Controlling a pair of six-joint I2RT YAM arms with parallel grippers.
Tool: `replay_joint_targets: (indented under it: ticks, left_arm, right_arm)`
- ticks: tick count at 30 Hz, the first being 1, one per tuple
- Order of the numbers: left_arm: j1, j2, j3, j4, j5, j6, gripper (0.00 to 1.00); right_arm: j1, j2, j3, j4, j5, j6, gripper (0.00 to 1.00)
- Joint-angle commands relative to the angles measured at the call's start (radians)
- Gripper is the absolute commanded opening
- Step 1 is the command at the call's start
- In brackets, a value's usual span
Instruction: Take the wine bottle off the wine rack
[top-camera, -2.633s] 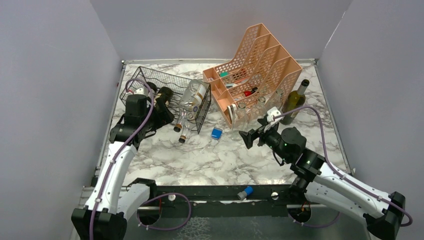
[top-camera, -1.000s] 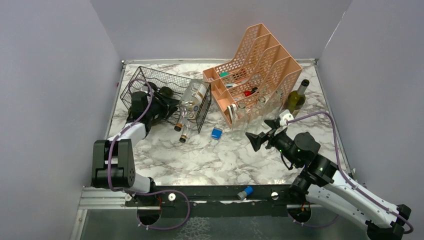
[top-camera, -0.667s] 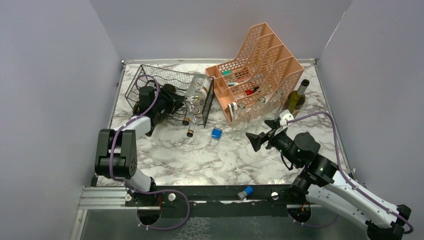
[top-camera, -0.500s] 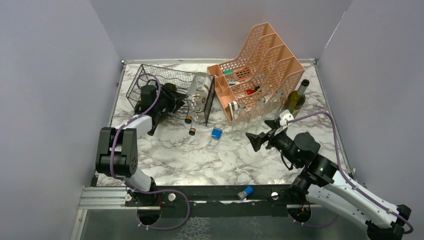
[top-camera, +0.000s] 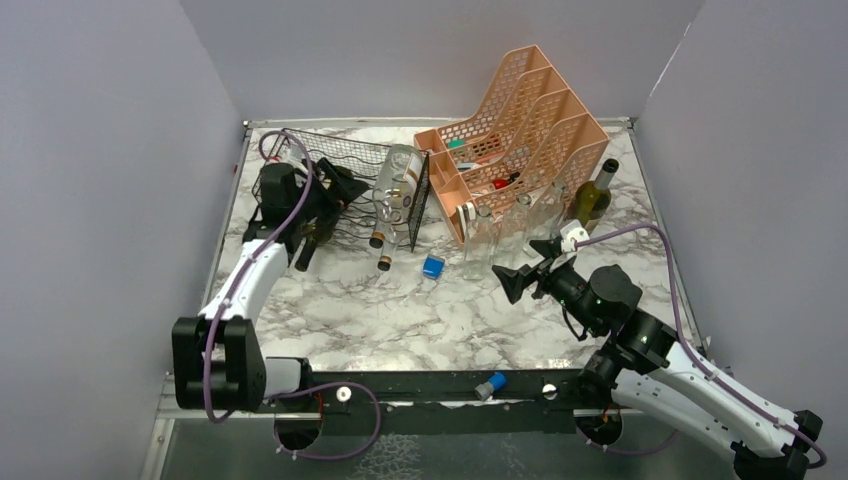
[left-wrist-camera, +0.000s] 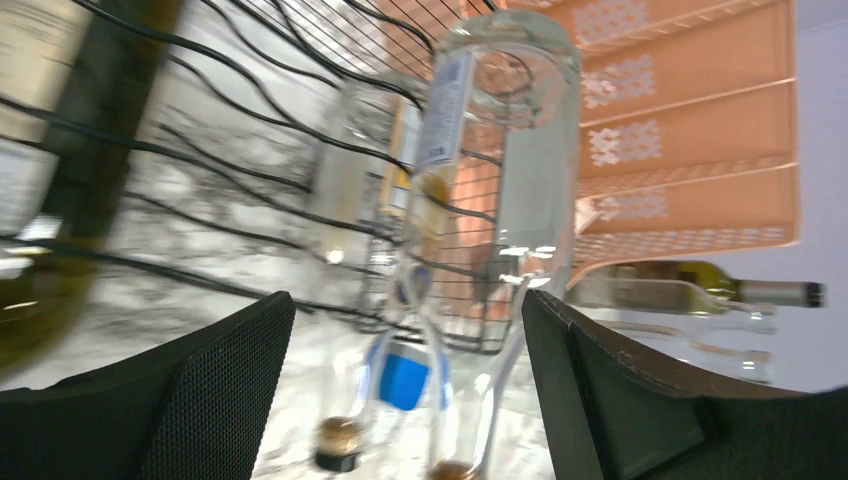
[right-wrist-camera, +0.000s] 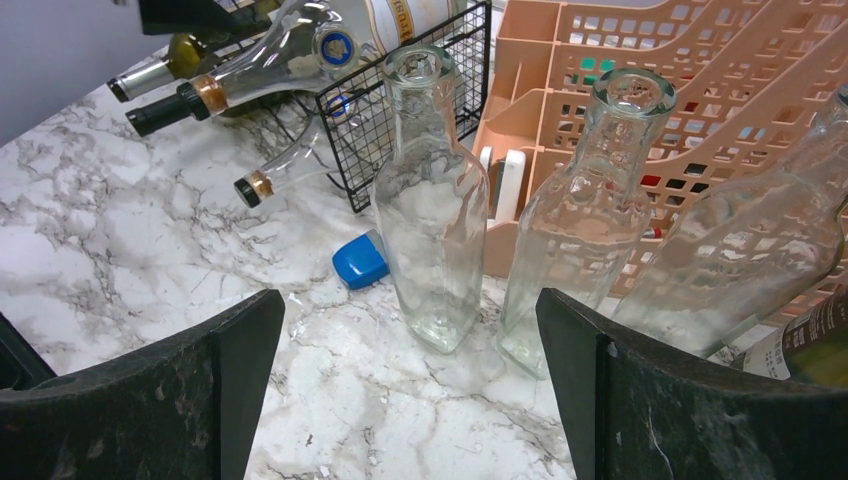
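The black wire-mesh wine rack (top-camera: 345, 185) lies at the back left of the marble table. A clear labelled bottle (top-camera: 395, 190) lies in its right end with its neck poking out toward me. A dark green bottle (top-camera: 308, 240) pokes out at the rack's left front. My left gripper (top-camera: 335, 192) is at the rack's left part with its jaws wide open. The left wrist view (left-wrist-camera: 405, 300) looks blurred through the rack wires (left-wrist-camera: 250, 150) at the clear bottle (left-wrist-camera: 500, 130). My right gripper (top-camera: 510, 283) is open and empty over mid-table. In its wrist view (right-wrist-camera: 410, 300), the rack (right-wrist-camera: 410, 80) is far ahead.
A peach perforated organizer (top-camera: 520, 130) stands against the rack's right side. Three empty clear glass bottles (right-wrist-camera: 430, 200) stand in front of it. A green wine bottle (top-camera: 590, 200) stands at the back right. A blue cap (top-camera: 433, 266) lies on the marble.
The rack has swung and slid back-right against the organizer with its bottles. My left arm has shifted at the rack, and its elbow now stands nearer. My right gripper drew back slightly, then stayed still.
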Motion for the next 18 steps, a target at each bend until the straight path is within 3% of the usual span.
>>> replay_joint_targets:
  ticks: [1, 5, 8, 11, 14, 18]
  left_arm:
    - [0.097, -0.122, 0.051, -0.314, -0.034, 0.338, 0.91]
    - [0.148, -0.176, 0.061, -0.482, -0.15, 0.509, 0.9]
    - [0.176, -0.186, 0.039, -0.513, -0.199, 0.519, 0.89]
    - [0.223, -0.171, -0.016, -0.467, -0.22, 0.473, 0.92]
    - [0.323, -0.129, -0.08, -0.374, -0.146, 0.426, 0.93]
    - [0.381, -0.056, -0.119, -0.234, -0.013, 0.4, 0.8]
  right_arm:
    - [-0.004, -0.009, 0.007, 0.013, 0.011, -0.003, 1.0]
    - [-0.005, -0.025, -0.011, 0.023, -0.001, 0.005, 1.0]
    - [-0.004, -0.031, -0.015, 0.028, -0.007, 0.009, 1.0]
    - [-0.005, -0.033, -0.015, 0.035, -0.011, 0.008, 1.0]
    - [-0.004, -0.036, -0.014, 0.036, -0.022, 0.007, 1.0]
    - [-0.004, -0.046, -0.019, 0.03, -0.035, 0.016, 1.0]
